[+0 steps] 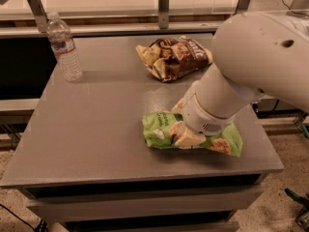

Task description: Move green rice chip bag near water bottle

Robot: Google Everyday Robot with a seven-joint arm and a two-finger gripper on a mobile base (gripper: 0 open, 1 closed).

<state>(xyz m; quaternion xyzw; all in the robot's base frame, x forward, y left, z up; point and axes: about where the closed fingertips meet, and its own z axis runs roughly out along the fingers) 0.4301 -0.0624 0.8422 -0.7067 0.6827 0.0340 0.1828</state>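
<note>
One green rice chip bag lies lower centre, directly under your gripper; its grip you cannot tell.
</note>
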